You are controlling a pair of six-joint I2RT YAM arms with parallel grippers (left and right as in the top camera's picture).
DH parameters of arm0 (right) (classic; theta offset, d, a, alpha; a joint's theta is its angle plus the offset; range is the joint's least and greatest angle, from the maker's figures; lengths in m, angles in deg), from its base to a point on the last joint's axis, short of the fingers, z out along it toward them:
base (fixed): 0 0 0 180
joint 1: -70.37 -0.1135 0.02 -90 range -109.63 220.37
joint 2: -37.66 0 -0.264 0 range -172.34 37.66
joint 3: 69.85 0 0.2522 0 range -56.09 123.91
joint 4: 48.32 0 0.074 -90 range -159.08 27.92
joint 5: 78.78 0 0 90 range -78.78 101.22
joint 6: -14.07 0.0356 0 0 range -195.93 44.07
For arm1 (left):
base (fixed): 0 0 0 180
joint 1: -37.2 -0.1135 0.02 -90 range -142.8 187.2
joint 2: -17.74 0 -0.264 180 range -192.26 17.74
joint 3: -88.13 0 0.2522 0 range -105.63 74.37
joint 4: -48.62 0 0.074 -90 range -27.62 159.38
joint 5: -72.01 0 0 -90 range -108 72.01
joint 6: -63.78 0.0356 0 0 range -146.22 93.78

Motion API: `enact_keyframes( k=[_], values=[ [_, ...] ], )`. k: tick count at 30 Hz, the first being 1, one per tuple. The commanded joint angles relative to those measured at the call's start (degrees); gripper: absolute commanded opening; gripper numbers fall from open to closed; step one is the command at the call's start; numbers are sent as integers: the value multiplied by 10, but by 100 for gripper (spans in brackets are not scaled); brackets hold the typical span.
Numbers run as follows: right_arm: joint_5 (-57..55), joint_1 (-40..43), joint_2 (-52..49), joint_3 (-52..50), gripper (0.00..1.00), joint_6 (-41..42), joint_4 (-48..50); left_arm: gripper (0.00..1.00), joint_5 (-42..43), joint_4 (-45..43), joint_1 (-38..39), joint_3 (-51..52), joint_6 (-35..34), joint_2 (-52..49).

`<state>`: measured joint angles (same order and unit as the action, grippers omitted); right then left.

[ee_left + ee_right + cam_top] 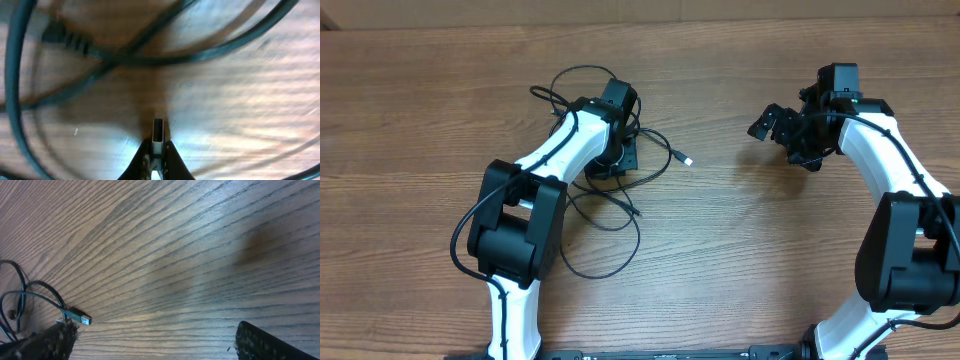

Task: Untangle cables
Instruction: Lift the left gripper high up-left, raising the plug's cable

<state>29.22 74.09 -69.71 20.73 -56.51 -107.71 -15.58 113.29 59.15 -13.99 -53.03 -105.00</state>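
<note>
Left wrist view showed the cables (112, 60) crossing one another on the wood just ahead of the claw, with further strands curving round on both sides of it. One silver plug (158, 131) stood pinched between the fingertips. The left claw (158, 146) was clamped fully shut on it, gripping only the plug's rear part, so that the open end poked out forward.

From overhead, the rest of the tangle lay under and around that claw's wrist. One loop reached behind it along the arm, and a loose plug end (688, 160) lay out to its side, toward the other arm. The right claw (160, 347) gaped as wide as it went and held nothing. It hung over bare table (770, 260), with that loose plug end close beside one of its fingers.

Several things could have gone wrong from there, as I judged it. The hold was shallow and on smooth metal, so a pull against any resistance could have slid the plug out. The crossing ahead of the claw might have drawn tight instead of opening if the plug were hauled straight back. With nothing pinning the heap, the whole tangle could simply have dragged along. Strands lying beneath the wrist could have caught on it.
</note>
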Motion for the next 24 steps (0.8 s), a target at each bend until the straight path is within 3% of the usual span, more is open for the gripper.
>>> enact_keyframes(
  k=[1, 5, 12, 20, 24],
  values=[
    [-2, 0, 4, 5, 100, -4, 3, 4, 9, 32, -10, -37, 23, -10],
    [-2, 0, 4, 5, 100, -4, 3, 4, 59, 73, -8, -120, 66, 50],
    [-2, 0, 4, 5, 100, -4, 3, 4, 69, 66, -7, -148, 76, 162],
    [-2, 0, 4, 5, 100, -4, 3, 4, 69, -23, -7, -148, 76, 321],
    [-2, 0, 4, 5, 100, -4, 3, 4, 69, -107, -7, -148, 76, 402]
  ],
)
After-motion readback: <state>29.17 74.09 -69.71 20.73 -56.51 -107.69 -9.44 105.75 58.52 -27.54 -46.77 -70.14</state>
